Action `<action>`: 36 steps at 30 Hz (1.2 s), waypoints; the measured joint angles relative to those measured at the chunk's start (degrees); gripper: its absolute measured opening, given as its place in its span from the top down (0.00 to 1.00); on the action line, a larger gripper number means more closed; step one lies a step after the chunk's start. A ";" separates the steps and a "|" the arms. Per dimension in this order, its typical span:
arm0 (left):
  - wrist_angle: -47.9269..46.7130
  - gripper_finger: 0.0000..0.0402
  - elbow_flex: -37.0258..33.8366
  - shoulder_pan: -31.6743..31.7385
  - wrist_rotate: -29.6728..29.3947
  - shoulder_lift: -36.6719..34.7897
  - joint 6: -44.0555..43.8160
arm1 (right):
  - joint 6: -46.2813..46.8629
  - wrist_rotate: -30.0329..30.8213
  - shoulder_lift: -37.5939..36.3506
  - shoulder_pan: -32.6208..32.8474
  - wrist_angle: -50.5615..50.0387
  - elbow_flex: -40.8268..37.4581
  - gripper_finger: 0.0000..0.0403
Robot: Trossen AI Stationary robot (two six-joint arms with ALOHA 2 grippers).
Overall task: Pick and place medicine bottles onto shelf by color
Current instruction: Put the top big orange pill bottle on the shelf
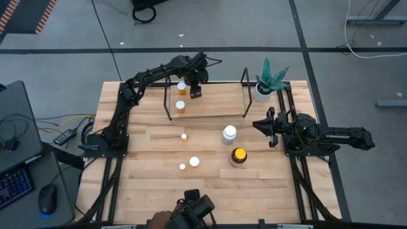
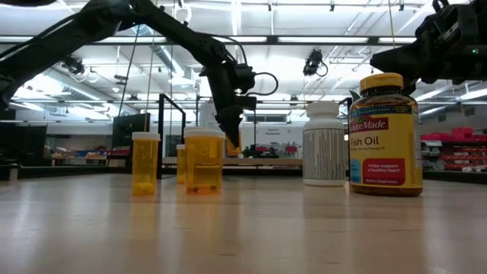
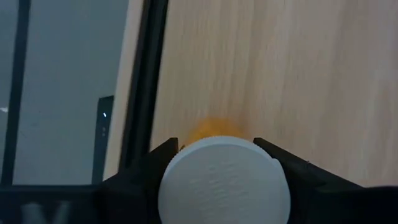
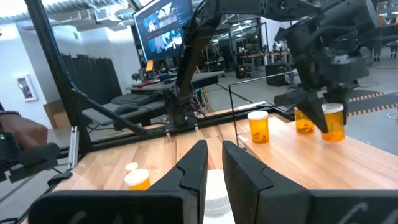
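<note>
Over shelf [image 1: 216,102], left end effector [image 1: 194,91] clamps orange bottle [image 3: 222,182]

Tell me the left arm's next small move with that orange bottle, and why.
Probably lower it the last bit and open. The left gripper is shut on an orange pill bottle, its white cap between the fingers in the left wrist view, over the shelf's wooden board near another orange bottle already standing there. Whether it touches the board yet is unclear. The right gripper waits by the white bottle.
</note>
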 joint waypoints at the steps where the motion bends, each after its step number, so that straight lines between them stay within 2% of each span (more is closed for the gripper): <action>1: -0.06 0.49 -0.02 0.08 0.02 0.18 0.03 | 0.00 0.00 0.00 -0.01 0.01 0.00 0.86; 20: -4.05 0.45 -0.02 0.48 -0.09 0.33 -0.39 | 0.00 0.00 0.00 -0.02 -0.01 0.00 0.86; 36: -3.68 0.28 -0.02 0.47 -1.53 0.36 -0.46 | 0.00 0.00 0.00 -0.02 -0.01 0.00 0.86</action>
